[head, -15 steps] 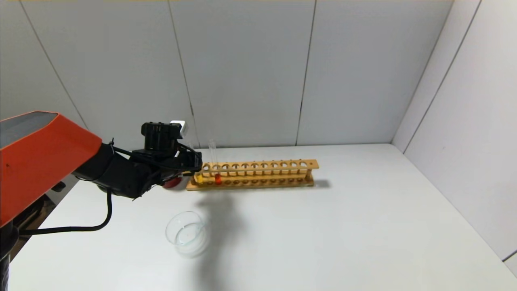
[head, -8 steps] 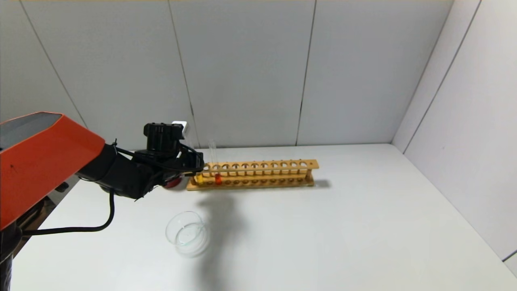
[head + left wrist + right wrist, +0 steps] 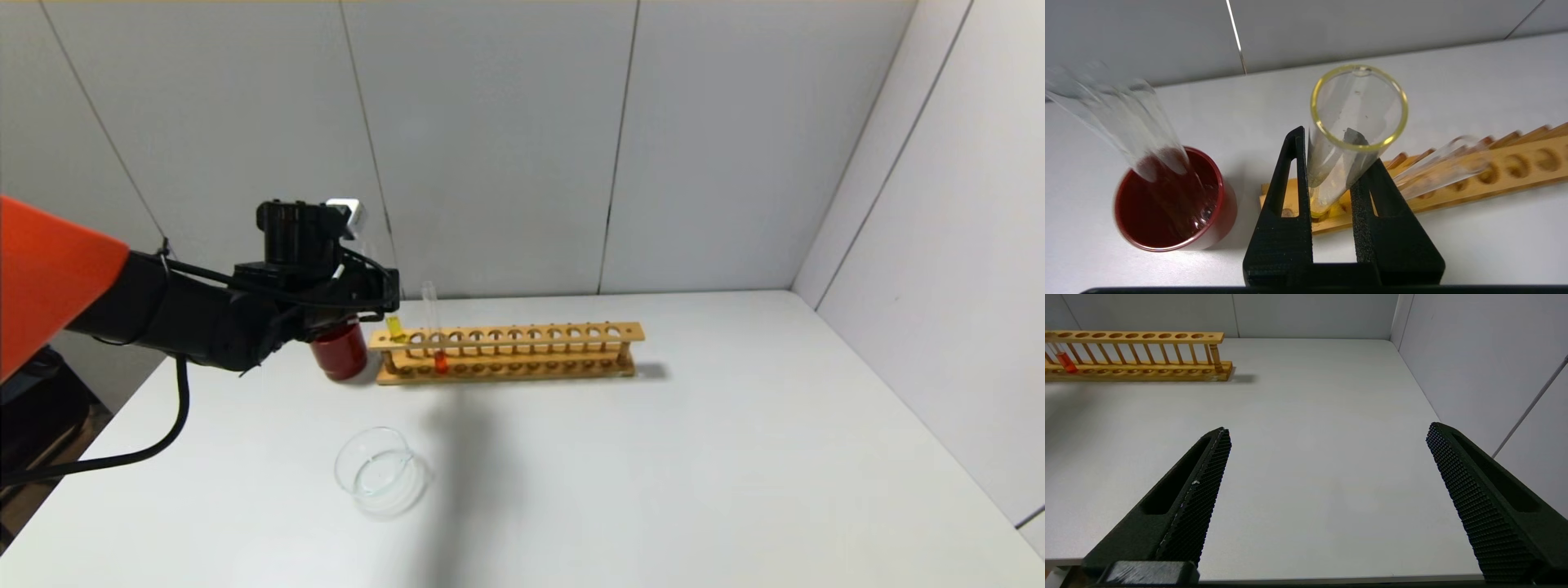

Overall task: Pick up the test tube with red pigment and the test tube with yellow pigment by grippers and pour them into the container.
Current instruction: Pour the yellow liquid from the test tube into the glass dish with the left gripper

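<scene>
The test tube with yellow pigment (image 3: 1331, 175) sits between the fingers of my left gripper (image 3: 1327, 139), which is shut on it. In the head view the tube's yellow bottom (image 3: 394, 328) hangs just above the left end of the wooden rack (image 3: 522, 333), below the left gripper (image 3: 385, 300). The test tube with red pigment (image 3: 440, 361) stands upright in the rack near that end, also visible as the red-bottomed tube (image 3: 1064, 361). The container (image 3: 380, 472), a clear glass dish, rests on the table in front of the rack. My right gripper (image 3: 1329, 428) is open over bare table.
A dark red cup (image 3: 339, 351) stands just left of the rack and holds clear tubes (image 3: 1131, 122). The rack (image 3: 1139, 355) runs along the back of the white table. Grey walls close the back and right sides.
The left gripper has risen and drawn slightly left, lifting the yellow tube out of its rack hole. The dark red cup, hidden behind the arm before, now shows.
</scene>
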